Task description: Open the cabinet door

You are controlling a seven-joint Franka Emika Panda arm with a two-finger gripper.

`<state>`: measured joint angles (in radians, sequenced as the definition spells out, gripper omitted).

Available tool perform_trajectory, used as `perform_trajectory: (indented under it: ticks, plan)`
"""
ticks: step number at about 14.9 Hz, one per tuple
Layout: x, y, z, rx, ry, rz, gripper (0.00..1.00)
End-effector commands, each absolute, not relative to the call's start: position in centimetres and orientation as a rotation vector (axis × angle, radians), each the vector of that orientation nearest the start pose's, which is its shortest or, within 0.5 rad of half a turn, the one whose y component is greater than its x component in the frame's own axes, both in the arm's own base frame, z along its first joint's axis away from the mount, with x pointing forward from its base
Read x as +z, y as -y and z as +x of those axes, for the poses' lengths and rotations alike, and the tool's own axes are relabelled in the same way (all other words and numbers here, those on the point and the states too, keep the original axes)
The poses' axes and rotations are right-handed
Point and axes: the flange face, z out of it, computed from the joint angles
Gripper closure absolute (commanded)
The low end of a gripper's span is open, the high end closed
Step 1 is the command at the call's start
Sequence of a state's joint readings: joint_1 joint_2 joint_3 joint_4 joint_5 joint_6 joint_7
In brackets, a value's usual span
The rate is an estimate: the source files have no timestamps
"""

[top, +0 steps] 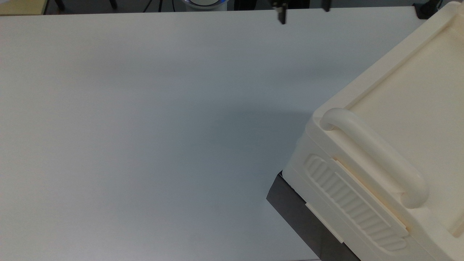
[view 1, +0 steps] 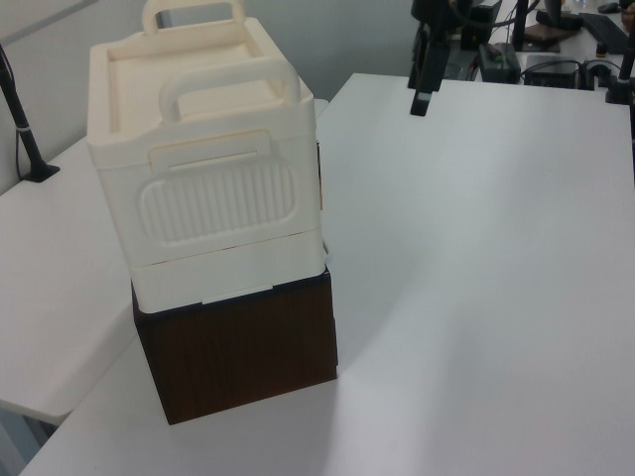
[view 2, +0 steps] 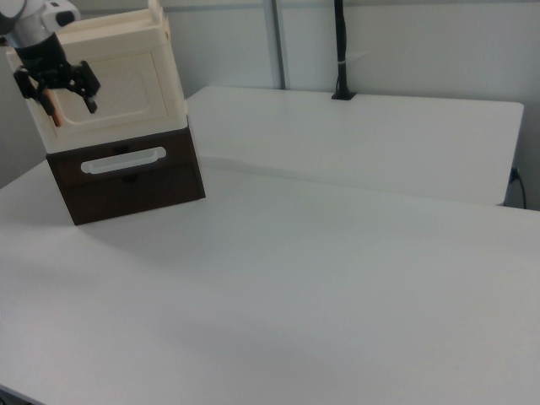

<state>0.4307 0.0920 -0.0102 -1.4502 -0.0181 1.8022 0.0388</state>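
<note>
1. The pincer [view 2: 65, 94] hangs in the air with its fingers spread wide and holding nothing, just in front of the cabinet door [view 2: 126, 89] in the right view.
2. The cabinet [view 1: 203, 178] stands on a dark base [view 1: 243, 352] near the left view's left edge of the white surface [top: 145, 127].
3. Its handle bar [top: 377, 156] and ribbed side panel [top: 357, 206] face the top view's lower left.
4. Behind, a second white desk [view 2: 363, 139] carries a black pole [view 2: 340, 51] against a pale wall [view 2: 422, 46].
</note>
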Motion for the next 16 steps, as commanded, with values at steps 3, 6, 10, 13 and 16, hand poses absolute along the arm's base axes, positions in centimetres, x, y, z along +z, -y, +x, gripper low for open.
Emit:
perform_trajectory:
  ticks: [3,6,10,13,16]
  plan:
    - [63.5,-31.0,56.5,-0.641,0.669,-2.894,0.00]
    - [62.4,-33.5,57.7,-0.795,0.680,-2.813,0.00]
    - [61.6,-35.3,57.6,-0.832,0.764,-2.780,0.00]
    - [60.7,-36.3,57.4,-0.811,0.783,-2.781,0.01]
    - [60.5,-37.0,57.6,-0.830,0.805,-2.769,0.18]
